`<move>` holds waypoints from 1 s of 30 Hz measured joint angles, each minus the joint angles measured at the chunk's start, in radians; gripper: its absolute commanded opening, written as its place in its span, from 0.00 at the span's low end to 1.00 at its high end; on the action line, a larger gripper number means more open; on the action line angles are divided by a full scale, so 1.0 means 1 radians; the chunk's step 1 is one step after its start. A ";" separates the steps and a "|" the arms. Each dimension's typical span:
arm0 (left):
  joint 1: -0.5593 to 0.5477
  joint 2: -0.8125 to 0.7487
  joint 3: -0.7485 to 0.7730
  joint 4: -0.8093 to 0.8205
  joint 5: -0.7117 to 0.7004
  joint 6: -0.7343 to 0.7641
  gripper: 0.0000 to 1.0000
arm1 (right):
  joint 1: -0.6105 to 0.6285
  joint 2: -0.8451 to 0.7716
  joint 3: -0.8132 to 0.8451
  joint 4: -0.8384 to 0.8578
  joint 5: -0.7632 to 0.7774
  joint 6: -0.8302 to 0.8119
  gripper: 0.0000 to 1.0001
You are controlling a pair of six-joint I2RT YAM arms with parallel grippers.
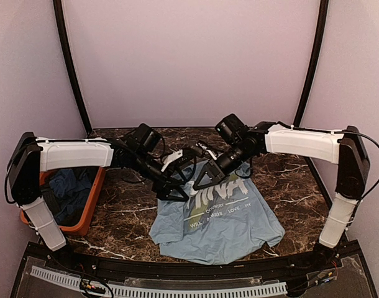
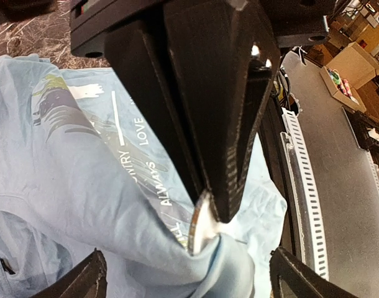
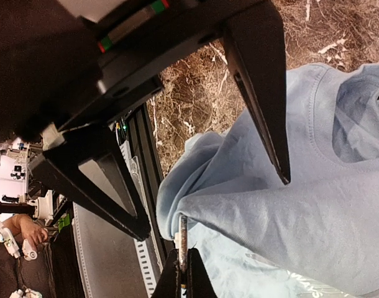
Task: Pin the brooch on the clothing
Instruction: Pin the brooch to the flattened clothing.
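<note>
One raised fold on the left part of the clothing (image 1: 223,226) is our whole game: right gripper (image 2: 217,214) jaws clamped on the brooch (image 2: 200,226) against it, left gripper (image 1: 177,192) jaws gaping around it, so we'd back the fabric squarely and push slowly.

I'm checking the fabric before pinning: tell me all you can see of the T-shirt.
The light blue knit T-shirt lies chest-up on the marble table, white lettering showing. Its upper part is bunched into a raised fold inside the open left tool, and the shut right tool holds the brooch edge-on at that fold.
</note>
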 measured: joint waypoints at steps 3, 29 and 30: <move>0.000 0.000 0.000 -0.001 0.010 0.002 0.81 | 0.000 -0.013 -0.032 0.000 -0.010 -0.004 0.00; -0.089 0.074 0.022 -0.110 -0.078 -0.033 0.81 | 0.053 -0.024 -0.299 0.235 -0.117 0.099 0.00; -0.089 0.074 0.019 -0.109 -0.077 -0.034 0.82 | 0.053 -0.024 -0.307 0.245 -0.125 0.099 0.00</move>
